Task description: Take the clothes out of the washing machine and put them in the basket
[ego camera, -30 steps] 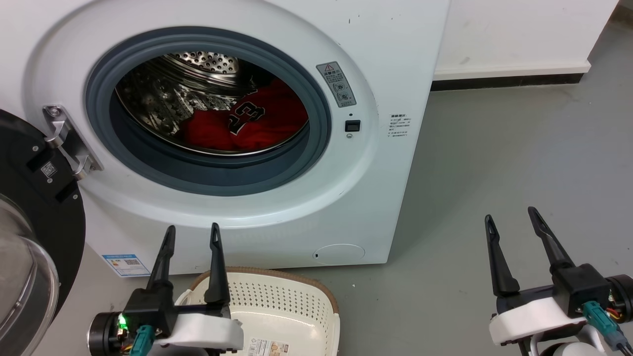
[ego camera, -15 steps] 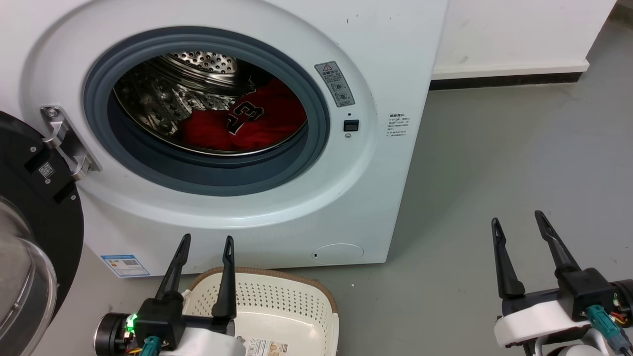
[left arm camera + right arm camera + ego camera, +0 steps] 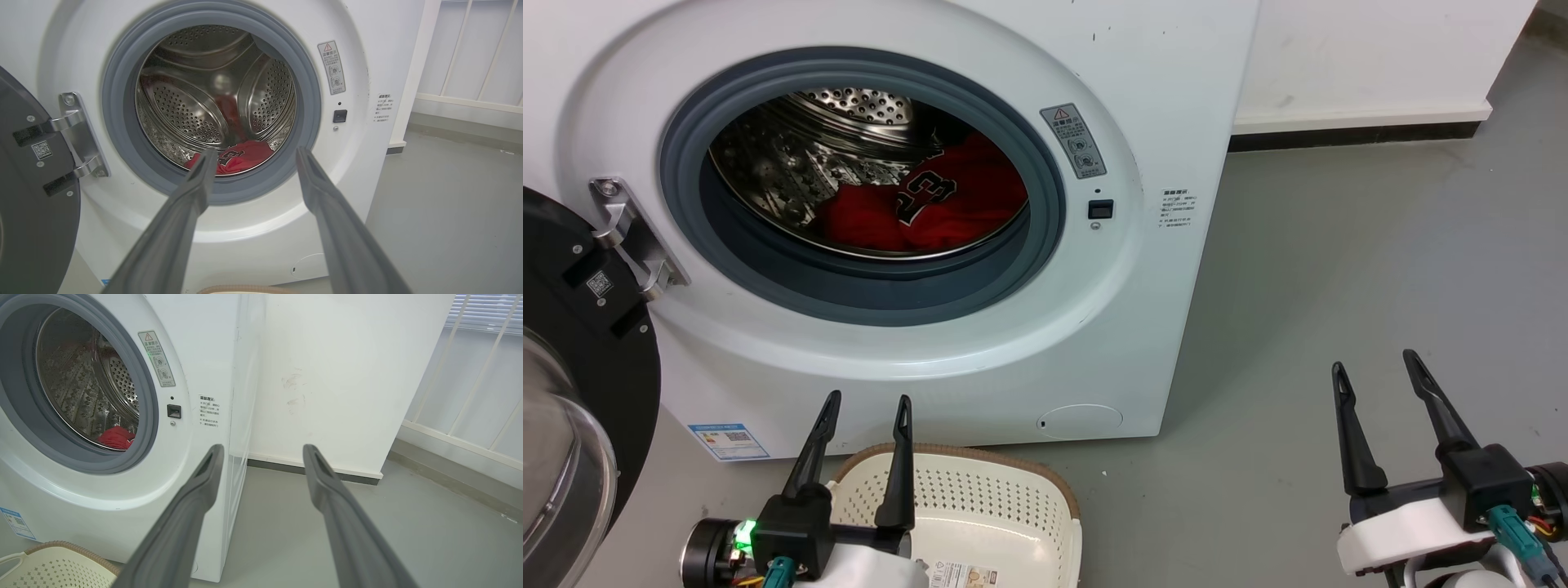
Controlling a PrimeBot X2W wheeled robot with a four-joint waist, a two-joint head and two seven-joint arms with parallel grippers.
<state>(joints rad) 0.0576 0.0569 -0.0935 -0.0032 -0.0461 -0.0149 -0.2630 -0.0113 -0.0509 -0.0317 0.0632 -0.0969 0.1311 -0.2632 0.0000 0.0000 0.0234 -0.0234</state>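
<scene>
The white washing machine [image 3: 1160, 106] stands with its door swung open at the left. Red clothes [image 3: 964, 212] lie low in the steel drum, a jersey with black numerals on top; they show as clothes [image 3: 241, 157] in the left wrist view and clothes [image 3: 116, 437] in the right wrist view. The cream basket [image 3: 1013, 510] sits on the floor in front of the machine. My left gripper [image 3: 867, 400] is open and empty above the basket's left rim. My right gripper [image 3: 1374, 363] is open and empty over the grey floor at the right.
The open door [image 3: 580, 392], black-rimmed with a glass bowl, juts out at the left. A white wall [image 3: 1372, 57] with a dark skirting runs behind the machine's right side. A railing [image 3: 470, 375] stands further right.
My left gripper has drawn back and a little to the right, now lower in the picture over the basket. The right gripper has dropped slightly. The camera has shifted a little.
</scene>
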